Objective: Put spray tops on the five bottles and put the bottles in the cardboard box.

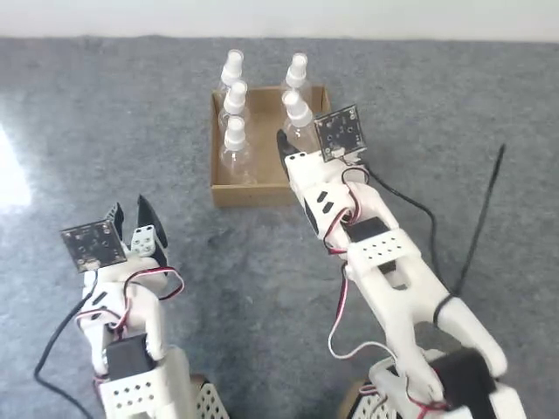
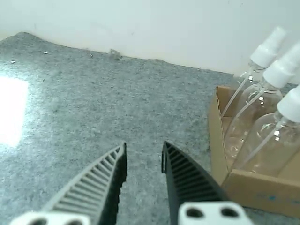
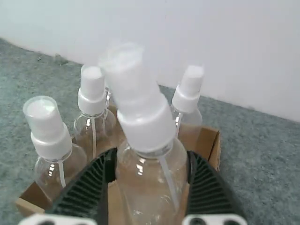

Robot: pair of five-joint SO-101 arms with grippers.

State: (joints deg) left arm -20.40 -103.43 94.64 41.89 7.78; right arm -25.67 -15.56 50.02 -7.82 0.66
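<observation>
four clear bottles (image 1: 236,144), each capped with a white spray top (image 1: 232,63), stand upright in the cardboard box (image 1: 253,194). the right gripper (image 3: 152,159) has its black jaws pinching the fifth bottle (image 3: 145,187); its wrist camera shows the thin tube inside (from overhead a circuit board (image 1: 339,131) covers that grip). the left gripper (image 2: 144,147) hangs spread over grey carpet (image 2: 93,93), apart from the box.

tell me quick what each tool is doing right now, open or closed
left tool: open, holding nothing
right tool: closed on a capped bottle being put in the cardboard box
</observation>
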